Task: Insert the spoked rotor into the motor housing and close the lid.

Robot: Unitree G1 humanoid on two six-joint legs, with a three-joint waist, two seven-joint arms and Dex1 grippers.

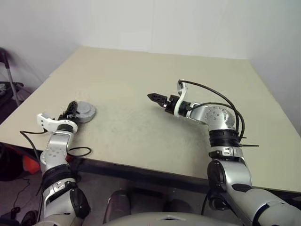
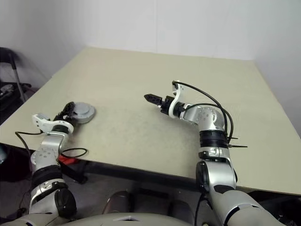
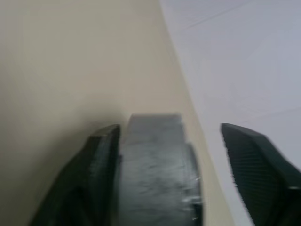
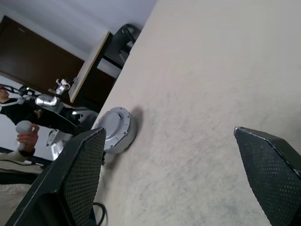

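A round grey metal piece lies near the table's left front corner: the lid (image 1: 85, 110) with its notched edge sits on top of the motor housing (image 3: 155, 165). The spoked rotor is hidden. My left gripper (image 1: 71, 109) reaches the housing from the near side and is open around it. One finger (image 3: 101, 155) touches its side wall, while the other finger (image 3: 254, 160) stands apart from it. My right gripper (image 1: 153, 97) hovers over the middle of the table, open and empty, pointing left toward the lid (image 4: 115, 129).
The beige table (image 1: 155, 70) stretches far behind and to the right. Its front edge (image 1: 141, 165) runs close to the housing. A black cable loop (image 1: 80, 151) hangs by my left arm. A person holding a controller (image 4: 21, 129) stands beyond the table's left side.
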